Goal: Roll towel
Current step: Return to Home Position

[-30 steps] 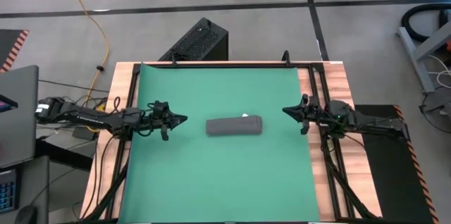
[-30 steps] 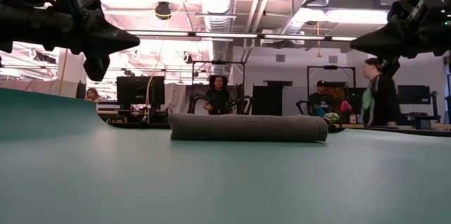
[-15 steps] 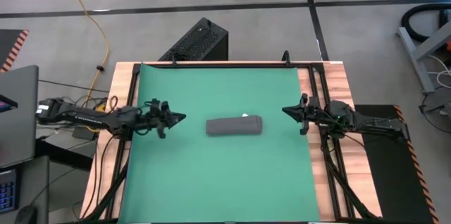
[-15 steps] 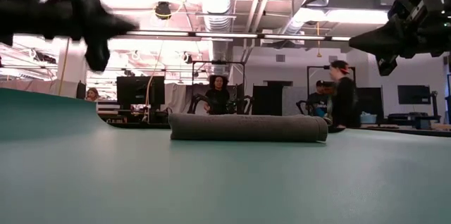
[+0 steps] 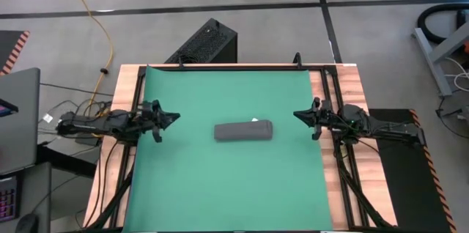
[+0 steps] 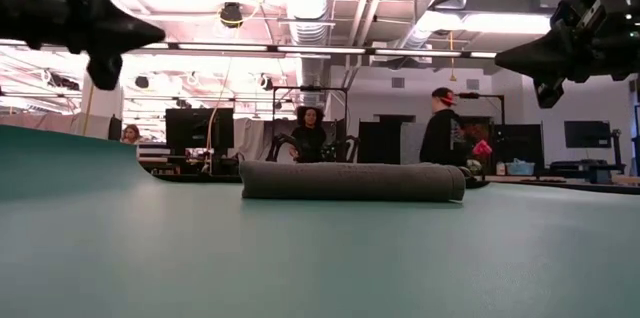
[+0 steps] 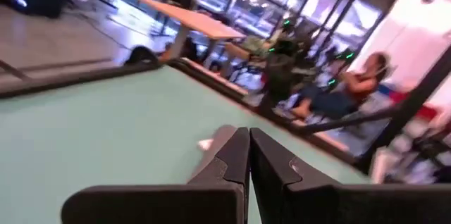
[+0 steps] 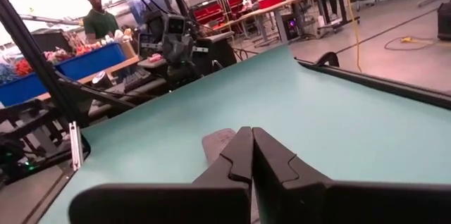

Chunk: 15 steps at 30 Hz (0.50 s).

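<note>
The towel (image 5: 243,130) is a dark grey roll lying on the middle of the green mat (image 5: 227,189), its length running left to right, a small white tag (image 5: 254,120) at its far edge. In the low view the towel (image 6: 352,181) rests flat on the mat. My left gripper (image 5: 176,116) hovers shut over the mat's left edge, pointing level at the towel (image 7: 220,137). My right gripper (image 5: 295,114) hovers shut over the mat's right edge, facing the towel (image 8: 217,144). Neither touches anything.
The mat covers a wooden table (image 5: 333,86) with black rails along both sides. A black box (image 5: 207,42) stands on the floor beyond the far edge. People move about in the room behind the table (image 6: 445,138).
My left gripper has drawn back toward the table's left edge, away from the towel, staying shut and rising slightly. The towel has kept still.
</note>
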Tool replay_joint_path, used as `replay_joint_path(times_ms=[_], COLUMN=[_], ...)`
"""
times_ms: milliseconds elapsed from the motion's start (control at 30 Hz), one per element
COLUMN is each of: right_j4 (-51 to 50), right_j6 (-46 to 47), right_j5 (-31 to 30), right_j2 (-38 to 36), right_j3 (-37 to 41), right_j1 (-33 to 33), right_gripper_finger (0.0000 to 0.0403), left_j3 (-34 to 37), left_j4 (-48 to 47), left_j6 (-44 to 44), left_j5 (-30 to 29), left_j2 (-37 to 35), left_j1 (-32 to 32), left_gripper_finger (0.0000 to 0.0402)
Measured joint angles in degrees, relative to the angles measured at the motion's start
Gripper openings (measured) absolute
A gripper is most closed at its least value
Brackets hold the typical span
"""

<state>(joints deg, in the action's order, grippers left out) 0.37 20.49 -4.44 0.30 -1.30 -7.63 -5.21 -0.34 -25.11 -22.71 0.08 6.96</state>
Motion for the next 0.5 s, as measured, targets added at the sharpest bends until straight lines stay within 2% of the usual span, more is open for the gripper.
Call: replay_joint_path(times_ms=[100, 333, 500], right_j4=[-0.06, 0.3, 0.32], right_j6=[-1.48, -4.66, -5.91], right_j5=[0.08, 0.85, 0.15], right_j2=[0.05, 0.55, 0.52], right_j3=[0.0, 0.44, 0.46], right_j1=[0.14, 0.12, -0.03], right_gripper_finger=[0.0022, 0.0022, 0.0022], left_j3=[0.13, 3.11, 3.13], left_j4=[-4.22, -0.8, -0.44], left_j6=[2.09, 0.85, 2.75], left_j5=[0.95, 11.62, 11.21], left_j2=[0.13, 0.82, 0.89], left_j1=[1.04, 3.7, 4.24], left_gripper_finger=[0.0, 0.0, 0.0])
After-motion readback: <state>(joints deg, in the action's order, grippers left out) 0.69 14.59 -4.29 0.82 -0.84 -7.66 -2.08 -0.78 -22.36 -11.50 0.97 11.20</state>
